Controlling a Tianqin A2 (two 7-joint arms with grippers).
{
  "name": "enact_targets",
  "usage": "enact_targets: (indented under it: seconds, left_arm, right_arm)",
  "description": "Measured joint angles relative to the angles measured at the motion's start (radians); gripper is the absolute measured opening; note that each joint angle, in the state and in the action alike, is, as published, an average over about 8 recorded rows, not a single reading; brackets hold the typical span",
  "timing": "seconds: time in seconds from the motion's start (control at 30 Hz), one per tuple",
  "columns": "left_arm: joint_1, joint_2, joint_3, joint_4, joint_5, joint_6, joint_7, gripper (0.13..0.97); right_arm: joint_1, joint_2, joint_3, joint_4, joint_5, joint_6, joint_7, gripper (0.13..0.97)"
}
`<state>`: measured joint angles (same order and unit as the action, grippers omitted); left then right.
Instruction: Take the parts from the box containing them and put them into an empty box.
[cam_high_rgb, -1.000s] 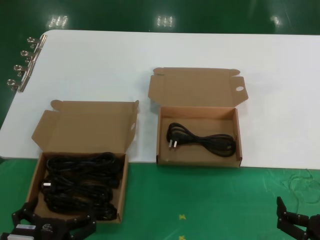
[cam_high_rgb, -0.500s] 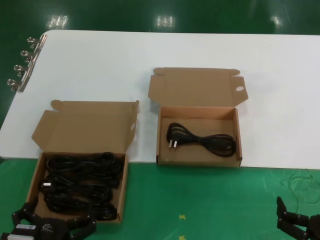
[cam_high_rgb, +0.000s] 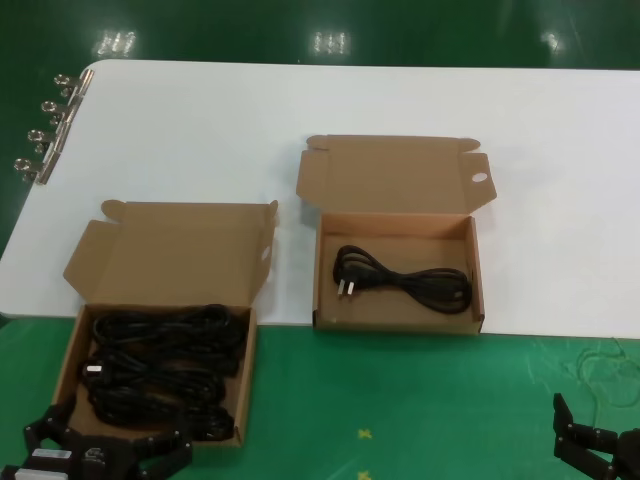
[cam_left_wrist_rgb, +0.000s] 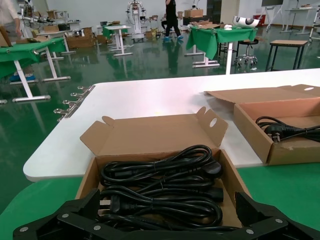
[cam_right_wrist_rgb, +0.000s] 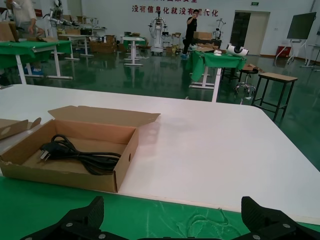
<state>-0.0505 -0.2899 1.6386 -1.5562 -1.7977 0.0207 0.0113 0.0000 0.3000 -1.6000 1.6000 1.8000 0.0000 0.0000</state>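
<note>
The box containing the parts (cam_high_rgb: 170, 255), a brown carton with slanted lid wings, lies open at the front left and holds several black coiled power cables (cam_high_rgb: 160, 365). My left gripper (cam_high_rgb: 108, 445) hovers open and empty just at its near edge; in the left wrist view the cables (cam_left_wrist_rgb: 160, 170) lie between the spread fingers (cam_left_wrist_rgb: 82, 207). The carton with the round-holed lid tab (cam_high_rgb: 390, 175) lies open in the middle and holds one cable (cam_high_rgb: 405, 280). My right gripper (cam_high_rgb: 610, 440) is open and empty at the front right, over the green mat.
The white table (cam_high_rgb: 300, 100) stretches behind both cartons. Several binder clips (cam_high_rgb: 45, 130) hang on its far left edge. A green mat (cam_high_rgb: 400, 400) covers the front. A thin clear tangle of thread (cam_high_rgb: 605, 370) lies on the mat near the right gripper.
</note>
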Motion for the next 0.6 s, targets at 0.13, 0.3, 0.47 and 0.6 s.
enact_targets:
  seconds: [0.13,0.3,0.47,0.6]
  left_arm:
    - [0.000,0.000,0.000,0.000,0.000,0.000,0.000,0.966]
    - [0.000,0.000,0.000,0.000,0.000,0.000,0.000,0.966]
    - [0.000,0.000,0.000,0.000,0.000,0.000,0.000,0.966]
    - [0.000,0.000,0.000,0.000,0.000,0.000,0.000,0.966]
  right_arm:
    - [0.000,0.000,0.000,0.000,0.000,0.000,0.000,0.966]
    - [0.000,0.000,0.000,0.000,0.000,0.000,0.000,0.966]
    - [0.000,0.000,0.000,0.000,0.000,0.000,0.000,0.966]
    - [0.000,0.000,0.000,0.000,0.000,0.000,0.000,0.966]
